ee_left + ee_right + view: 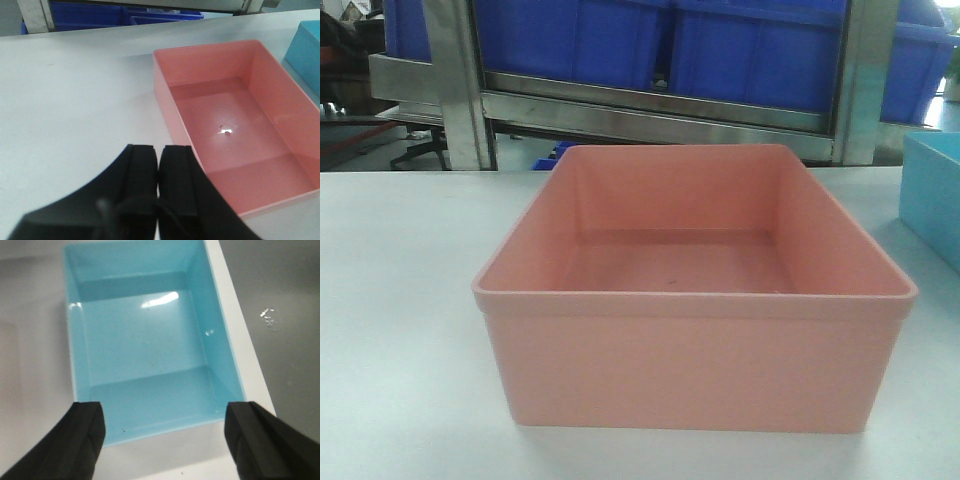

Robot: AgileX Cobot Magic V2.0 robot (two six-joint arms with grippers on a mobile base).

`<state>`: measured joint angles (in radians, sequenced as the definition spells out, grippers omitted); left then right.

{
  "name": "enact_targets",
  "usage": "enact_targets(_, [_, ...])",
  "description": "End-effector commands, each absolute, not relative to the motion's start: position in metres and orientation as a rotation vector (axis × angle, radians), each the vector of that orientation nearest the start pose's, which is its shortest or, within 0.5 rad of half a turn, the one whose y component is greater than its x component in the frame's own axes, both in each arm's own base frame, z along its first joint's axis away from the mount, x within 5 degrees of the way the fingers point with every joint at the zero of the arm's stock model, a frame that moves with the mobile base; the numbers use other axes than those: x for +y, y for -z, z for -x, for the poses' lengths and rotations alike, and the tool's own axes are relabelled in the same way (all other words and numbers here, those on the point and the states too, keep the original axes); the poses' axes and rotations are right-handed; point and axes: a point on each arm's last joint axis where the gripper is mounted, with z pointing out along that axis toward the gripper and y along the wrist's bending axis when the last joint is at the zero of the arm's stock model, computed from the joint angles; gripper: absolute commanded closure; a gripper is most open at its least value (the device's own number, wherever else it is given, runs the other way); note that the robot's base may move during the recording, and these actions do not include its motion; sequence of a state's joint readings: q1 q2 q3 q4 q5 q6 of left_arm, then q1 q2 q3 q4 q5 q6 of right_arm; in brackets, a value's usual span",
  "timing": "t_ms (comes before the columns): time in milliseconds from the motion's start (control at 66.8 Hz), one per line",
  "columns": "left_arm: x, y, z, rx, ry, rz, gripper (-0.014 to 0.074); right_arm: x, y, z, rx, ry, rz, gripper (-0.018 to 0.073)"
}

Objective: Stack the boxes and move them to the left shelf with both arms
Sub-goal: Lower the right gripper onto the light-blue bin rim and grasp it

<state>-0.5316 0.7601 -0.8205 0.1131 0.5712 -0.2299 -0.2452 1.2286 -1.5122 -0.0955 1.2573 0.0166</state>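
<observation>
I see the salmon pink bin (695,300) standing upright on the smooth whitish tabletop (400,300). It is open on top and made of plastic, with a rolled rim and walls that narrow toward a flat bottom. The light sky blue bin (145,345) has the same shape and a glossy floor. It stands to the right of the pink one, apart from it and close to the tabletop edge.

The left pincer (159,152) is closed and holds nothing. Its two matte black fingers are pressed together, high above the tabletop and short of the pink bin. The right pincer (164,412) is wide open and also holds nothing, with the near rim of the blue bin showing between its fingers.

Behind the tabletop stands the stainless-steel shelf (660,118), which carries dark blue crates (750,50).
</observation>
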Motion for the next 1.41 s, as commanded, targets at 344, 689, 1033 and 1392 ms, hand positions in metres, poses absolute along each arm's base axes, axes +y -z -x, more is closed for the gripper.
enact_targets(344, [-0.072, -0.384, -0.131, 1.867, 0.397, -0.354, 0.0601, -0.146, -0.386, -0.261, 2.658, 0.140, -0.359, -0.0045])
enact_targets(689, [-0.072, -0.384, -0.131, 1.865, 0.398, -0.354, 0.0601, -0.195, -0.343, -0.291, 2.675, 0.270, -0.222, -0.0045])
enact_targets(1033, [-0.073, -0.384, -0.131, 1.866, 0.402, -0.352, 0.0601, -0.231, -0.276, -0.332, 2.679, 0.278, -0.226, -0.0045])
enact_targets(1392, [-0.073, -0.384, -0.131, 1.866, 0.402, -0.352, 0.0601, -0.242, -0.225, -0.362, 2.606, 0.158, -0.330, -0.0043])
